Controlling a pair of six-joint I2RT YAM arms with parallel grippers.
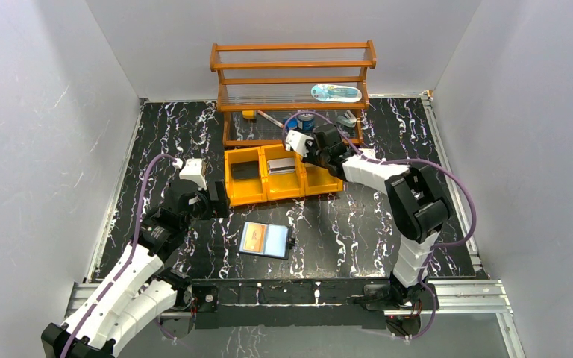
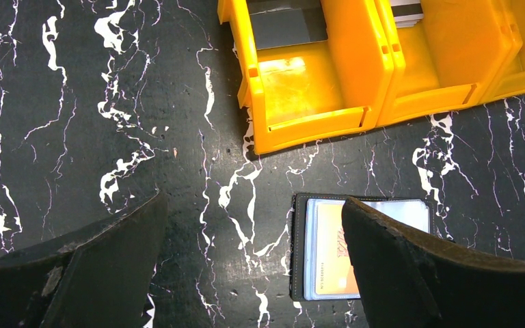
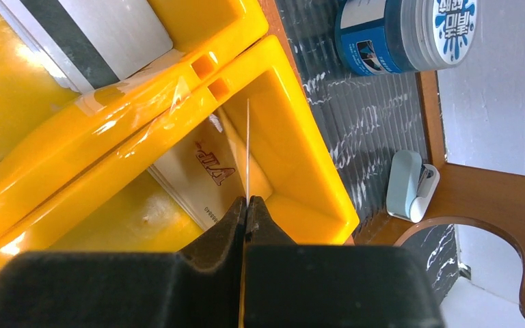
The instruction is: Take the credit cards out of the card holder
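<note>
Two end effectors are seen over a black, white-veined marble-patterned counter (image 1: 328,231). The left end effector (image 1: 222,203) is held wide open over bare counter, left of centre, and nothing is gripped by it. In the left wrist view its two black fingers (image 2: 109,266) are spread far apart.

A small, flat, black folding card holder (image 1: 276,240) is laid open on the counter at the middle, towards the near edge. It is close to the left end effector, on its right, and is partly hidden behind one finger in the left wrist view. Its pale blue-grey inside is turned up, and a tan-brown rectangular card (image 1: 254,239) is seen lying in its left panel. Whether a card is lodged in the right panel cannot be told.

Beyond the holder, a yellow plastic three-compartment bin tray (image 1: 283,190) is set in front of a wooden slatted rack (image 1: 291,67). The right end effector (image 1: 310,158) is positioned over the tray's right compartment and is closed on a thin flat card (image 3: 247,150). That card is viewed edge-on from the right wrist, so its colour cannot be told. A cream card with red lettering (image 3: 205,178) is seen lying in that same compartment. A silvery card with a dark stripe (image 3: 89,34) is found in the middle compartment, and a dark grey card (image 2: 290,27) in the left one. A blue round tub (image 3: 403,34) and a pale blue clip-shaped object (image 3: 410,184) are placed on the counter beneath the rack's shelves.
</note>
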